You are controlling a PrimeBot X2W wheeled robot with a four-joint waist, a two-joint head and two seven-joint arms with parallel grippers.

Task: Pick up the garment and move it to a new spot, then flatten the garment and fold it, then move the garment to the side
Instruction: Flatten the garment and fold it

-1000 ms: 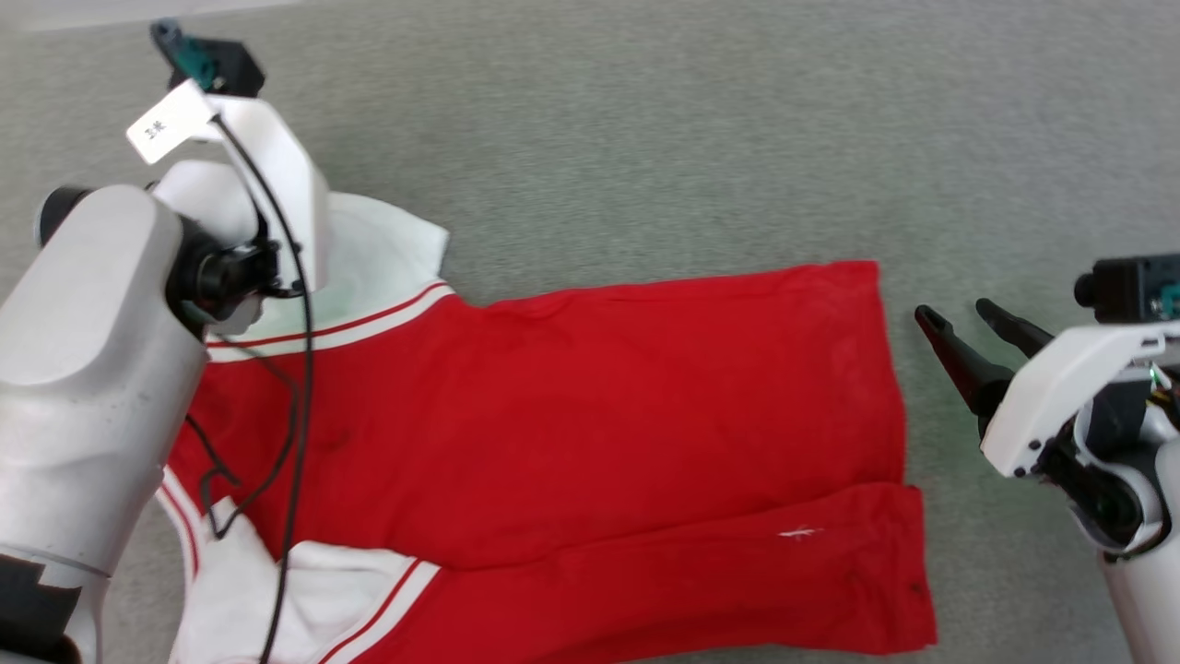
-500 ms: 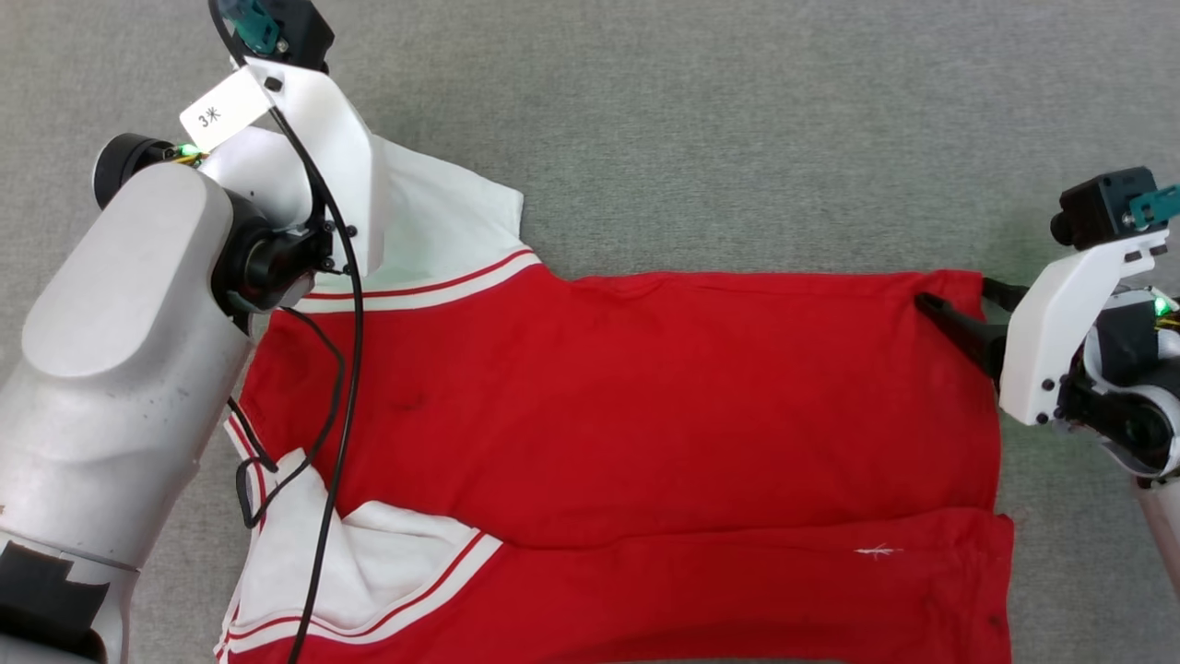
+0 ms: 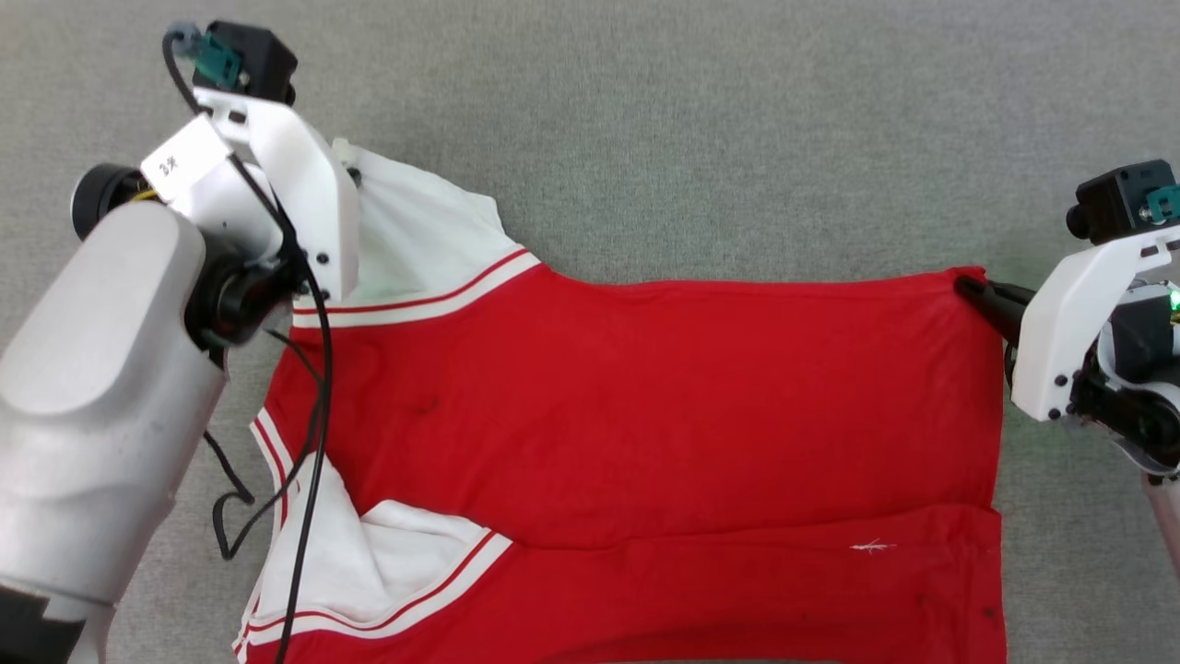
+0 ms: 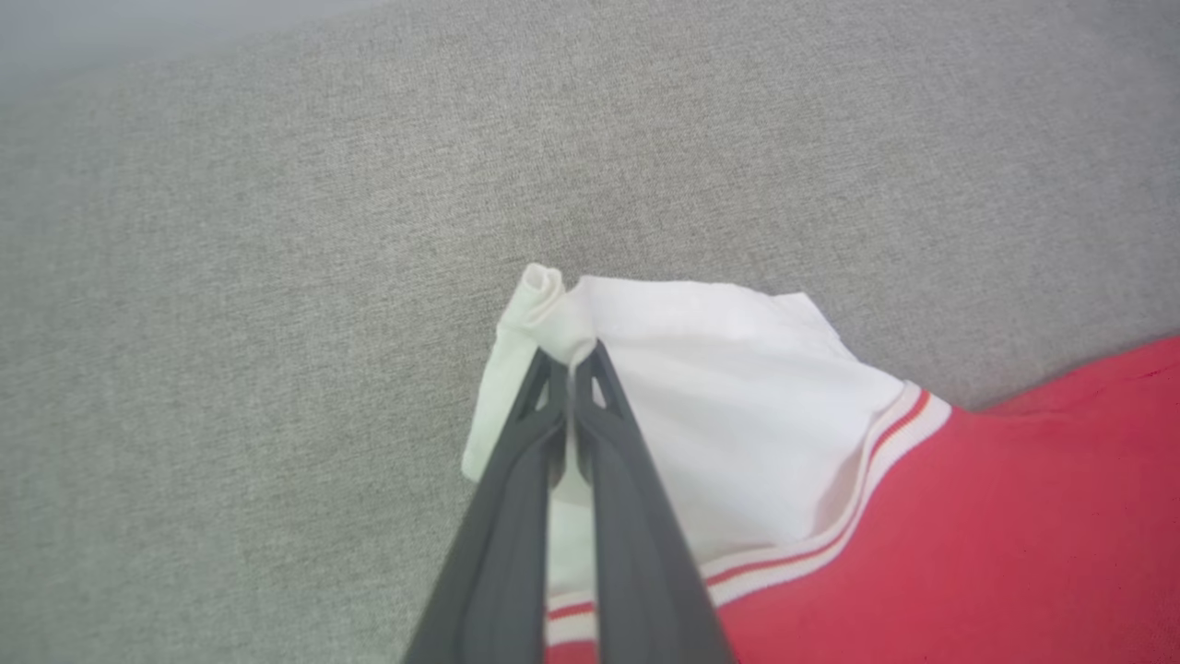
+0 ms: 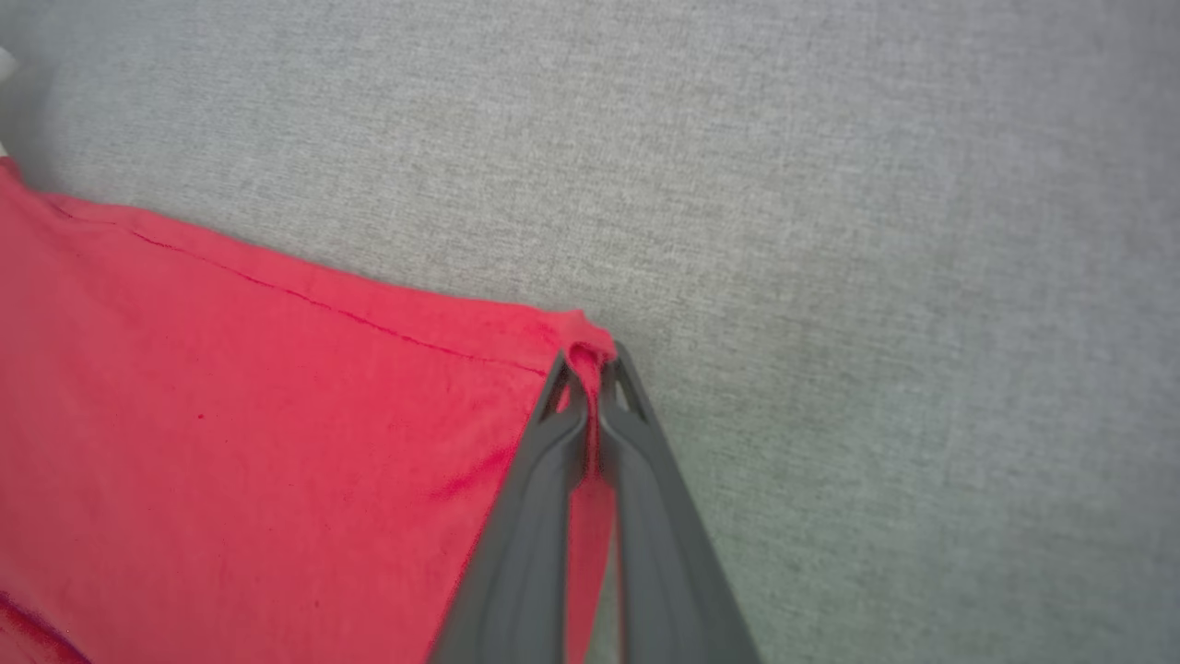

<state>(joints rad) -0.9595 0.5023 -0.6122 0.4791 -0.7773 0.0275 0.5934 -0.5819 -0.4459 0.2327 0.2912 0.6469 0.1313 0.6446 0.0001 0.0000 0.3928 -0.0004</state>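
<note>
Grey woven surface (image 3: 737,138), carrying a red shirt (image 3: 645,397) with white sleeves, spread out between the left gripper (image 4: 572,360) and the right gripper (image 5: 587,361).

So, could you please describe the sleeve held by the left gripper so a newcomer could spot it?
On the grey surface lies the red garment, white sleeves at its left end. The far sleeve is the one: unlike the near sleeve, its bunched tip is pinched in the left gripper.

The kind of place cannot be told: a grey woven fabric surface (image 3: 701,138) spreads left, right, near and far
</note>
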